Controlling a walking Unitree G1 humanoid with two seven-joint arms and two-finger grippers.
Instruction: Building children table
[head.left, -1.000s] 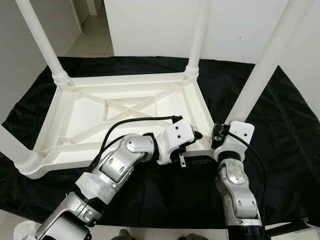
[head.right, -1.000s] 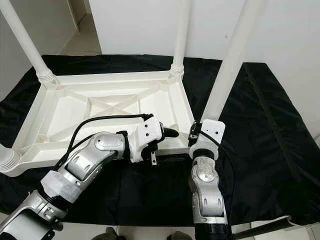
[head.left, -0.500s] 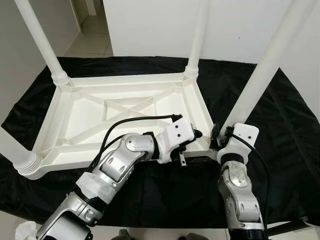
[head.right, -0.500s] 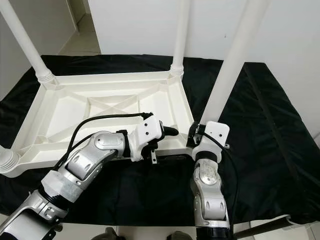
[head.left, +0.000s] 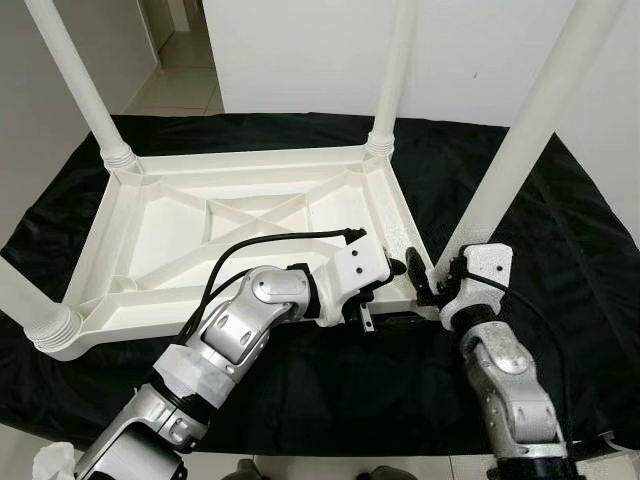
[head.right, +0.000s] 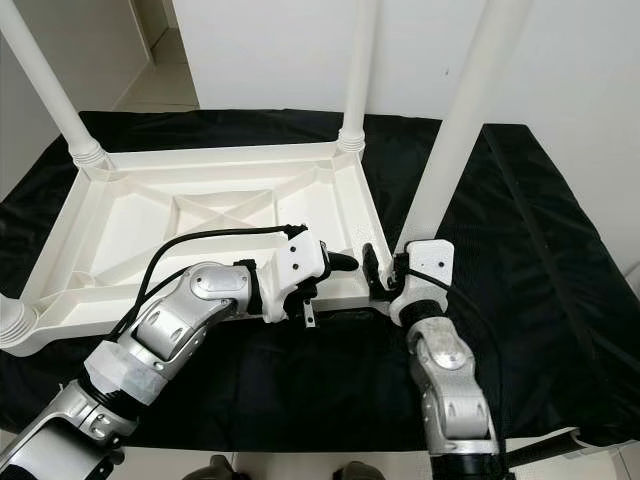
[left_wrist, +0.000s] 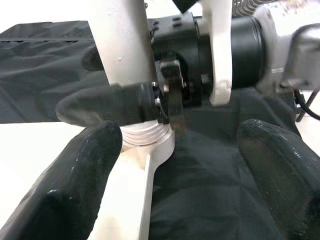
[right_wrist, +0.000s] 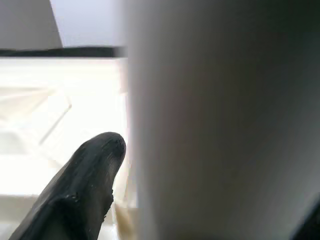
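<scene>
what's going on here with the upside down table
The robot is assembling a white children's table that lies upside down on a black cloth, legs up. Its right pincer is open around the base of the near right leg. The left pincer is open, right beside that corner.

An upturned table top (head.left: 250, 225) lies on a cloth (head.left: 560, 260) spread over a work table, with legs standing up at its far-left (head.left: 75, 75), far-right (head.left: 395, 70), near-left (head.left: 25, 295) and near-right (head.left: 530, 130) corners. The left gripper (head.left: 398, 268) sits over the top's near edge, just left of the near-right leg. The right gripper (head.left: 425, 280) is at that leg's base, one finger (right_wrist: 85, 185) to the leg's left, with the right arm (head.left: 505, 380) rising from the near side.
</scene>
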